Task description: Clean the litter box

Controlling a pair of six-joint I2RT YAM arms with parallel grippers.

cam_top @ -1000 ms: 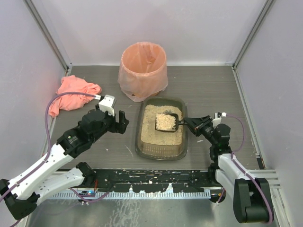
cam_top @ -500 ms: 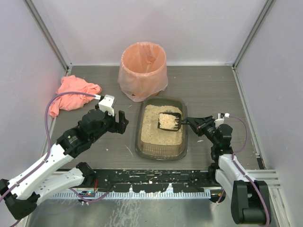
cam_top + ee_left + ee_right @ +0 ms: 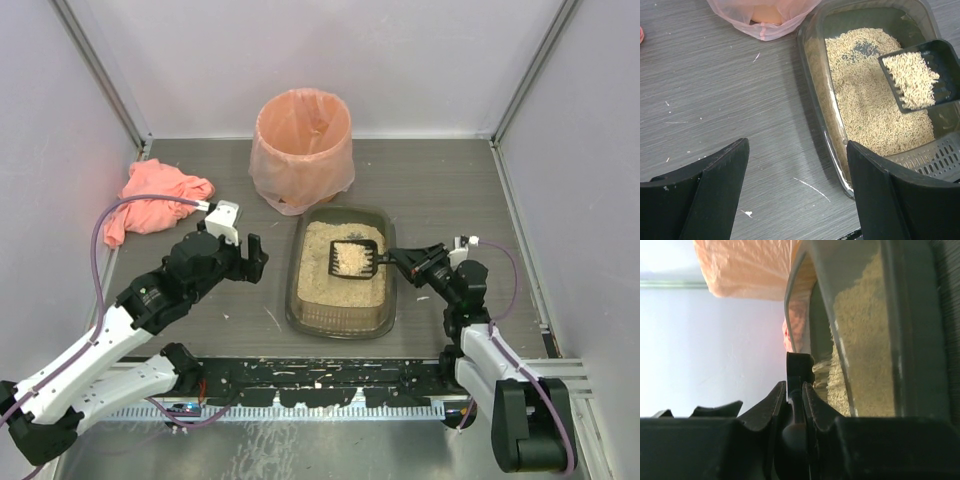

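The litter box (image 3: pixel 340 318) is a dark translucent tray of beige granules at the table's middle; it also shows in the left wrist view (image 3: pixel 816 95) and the right wrist view (image 3: pixel 890 315). My right gripper (image 3: pixel 402 260) is shut on the handle of a black slotted scoop (image 3: pixel 352 258), held over the box with granules in it. The scoop shows in the left wrist view (image 3: pixel 920 75) and edge-on between the fingers in the right wrist view (image 3: pixel 799 369). My left gripper (image 3: pixel 255 258) is open and empty, just left of the box over the bare table.
A round bin lined with a peach bag (image 3: pixel 302 148) stands behind the box, its bag showing in the left wrist view (image 3: pixel 762 15). A pink cloth (image 3: pixel 152 200) lies at the far left. Scattered granules and white specks lie on the grey table (image 3: pixel 440 190).
The scoop holds fewer granules than a second ago. The left gripper has shifted slightly to the left. The box has not moved.
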